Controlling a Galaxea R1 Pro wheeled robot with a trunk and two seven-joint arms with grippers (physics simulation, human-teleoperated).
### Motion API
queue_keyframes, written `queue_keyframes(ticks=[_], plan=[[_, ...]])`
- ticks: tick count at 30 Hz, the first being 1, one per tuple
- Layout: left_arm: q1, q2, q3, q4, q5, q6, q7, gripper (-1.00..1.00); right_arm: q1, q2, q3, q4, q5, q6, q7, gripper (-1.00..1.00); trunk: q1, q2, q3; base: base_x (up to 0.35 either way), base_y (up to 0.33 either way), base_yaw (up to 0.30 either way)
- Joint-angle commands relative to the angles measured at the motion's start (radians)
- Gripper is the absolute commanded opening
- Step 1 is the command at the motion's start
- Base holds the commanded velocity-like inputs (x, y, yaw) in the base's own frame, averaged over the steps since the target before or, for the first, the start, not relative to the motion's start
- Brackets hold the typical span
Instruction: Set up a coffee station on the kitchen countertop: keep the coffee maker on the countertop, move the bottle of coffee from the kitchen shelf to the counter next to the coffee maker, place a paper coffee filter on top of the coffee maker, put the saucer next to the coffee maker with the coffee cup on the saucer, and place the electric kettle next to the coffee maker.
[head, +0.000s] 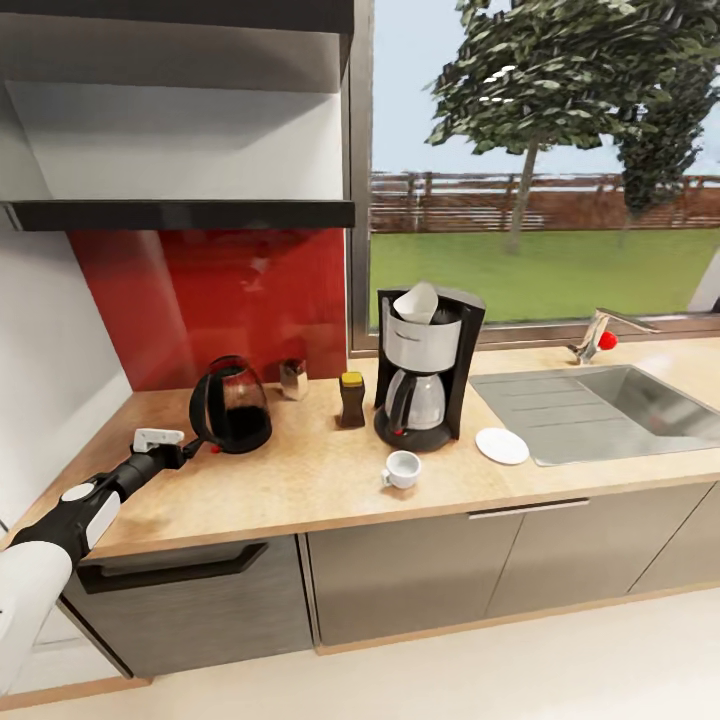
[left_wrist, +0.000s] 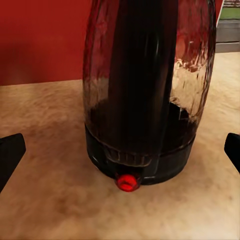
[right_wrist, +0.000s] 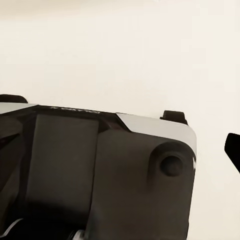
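The electric kettle (head: 231, 405) stands on the kitchen countertop (head: 300, 480) at the left, its handle side and red tab facing my left gripper (head: 199, 446). That gripper (left_wrist: 125, 150) is open, its fingertips (left_wrist: 12, 150) wide apart just short of the kettle (left_wrist: 147, 95) and touching nothing. The coffee maker (head: 425, 365) stands by the sink with the paper coffee filter (head: 417, 303) on top. The bottle of coffee (head: 351, 400) is just left of it. The coffee cup (head: 402, 469) sits on bare counter in front, and the saucer (head: 502, 446) lies apart to its right. One right fingertip (right_wrist: 233, 150) shows beside the robot's body.
A small tan-and-silver shaker (head: 293, 379) stands by the red backsplash between kettle and bottle. The steel sink (head: 600, 410) and faucet (head: 597, 340) are at the right. The black kitchen shelf (head: 180, 214) hangs above the kettle. A white wall bounds the counter's left end.
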Motion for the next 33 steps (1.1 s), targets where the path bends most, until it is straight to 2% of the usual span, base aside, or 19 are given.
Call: queue_keyframes(ticks=[1, 8, 15, 33], plan=[[-0.001, 0.000, 0.003, 0.002, 0.006, 0.001, -0.008, 1.00, -0.002, 0.000, 0.000, 0.005, 0.001, -0.008, 0.001, 1.00, 0.000, -0.002, -0.002, 0.000, 0.000, 0.000], [-0.001, 0.000, 0.004, 0.003, 0.006, 0.001, -0.008, 1.00, -0.002, 0.000, -0.001, 0.005, -0.001, -0.008, 0.001, 1.00, 0.000, -0.002, -0.002, 0.009, 0.006, -0.011], [-0.001, 0.000, 0.003, 0.003, 0.007, 0.001, -0.008, 1.00, -0.002, 0.000, -0.001, 0.005, -0.001, -0.008, 0.001, 1.00, 0.000, -0.002, -0.002, 0.107, 0.155, -0.144], [-0.001, -0.008, 0.003, 0.003, 0.007, 0.001, -0.006, 1.00, -0.002, 0.000, -0.001, 0.005, -0.001, -0.008, 0.001, 1.00, 0.000, -0.002, -0.002, 0.045, 0.004, -0.002]])
